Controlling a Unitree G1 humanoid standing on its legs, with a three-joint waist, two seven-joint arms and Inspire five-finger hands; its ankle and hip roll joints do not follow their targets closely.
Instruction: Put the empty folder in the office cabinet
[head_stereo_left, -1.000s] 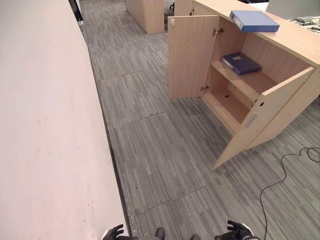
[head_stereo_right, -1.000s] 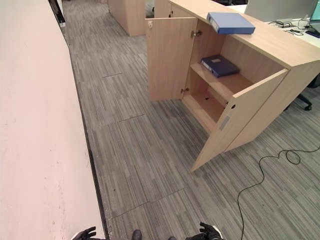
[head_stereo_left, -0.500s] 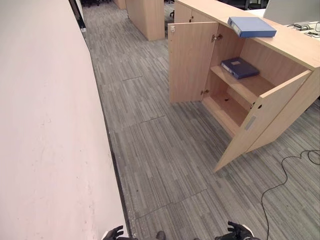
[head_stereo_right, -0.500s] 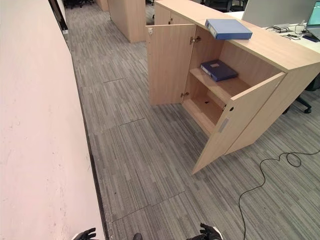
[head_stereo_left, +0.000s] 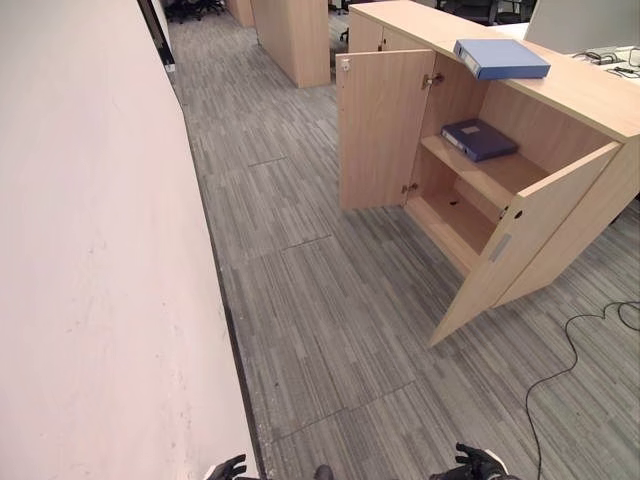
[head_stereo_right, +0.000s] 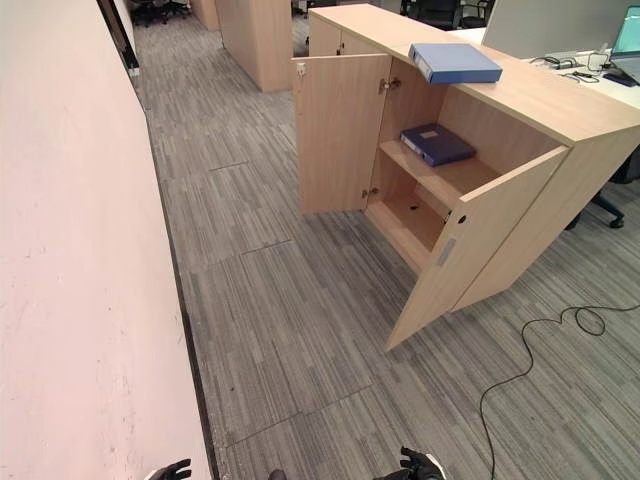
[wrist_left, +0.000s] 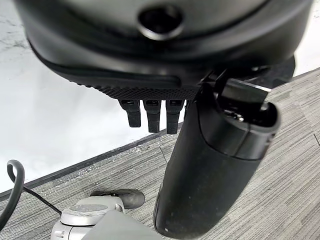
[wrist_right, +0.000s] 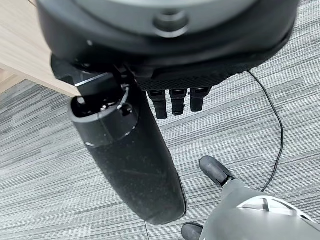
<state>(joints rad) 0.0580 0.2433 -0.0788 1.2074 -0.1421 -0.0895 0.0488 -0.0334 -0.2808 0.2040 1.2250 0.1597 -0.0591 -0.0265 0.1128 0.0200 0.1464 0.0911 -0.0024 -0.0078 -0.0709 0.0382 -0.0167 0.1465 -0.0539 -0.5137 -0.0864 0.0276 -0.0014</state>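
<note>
A light blue folder (head_stereo_left: 500, 58) lies flat on top of the wooden office cabinet (head_stereo_left: 590, 100), ahead on my right. Both cabinet doors stand open, the left door (head_stereo_left: 378, 125) swung wide and the right door (head_stereo_left: 525, 240) angled toward me. On the upper shelf inside lies a darker blue folder (head_stereo_left: 480, 138); the bottom shelf looks bare. My left hand (head_stereo_left: 228, 467) and right hand (head_stereo_left: 478, 463) hang low at my sides, far from the cabinet. Both are open and hold nothing, as the left hand (wrist_left: 215, 165) and right hand (wrist_right: 130, 160) show from the wrists.
A long pale wall (head_stereo_left: 90, 250) runs along my left. Grey carpet floor (head_stereo_left: 320, 300) stretches between it and the cabinet. Another wooden cabinet (head_stereo_left: 295, 35) stands further back. An office chair (head_stereo_right: 610, 200) sits behind the cabinet's right end.
The whole picture has shifted a little as the camera moved. The folders, cabinet doors and both hands keep their places.
</note>
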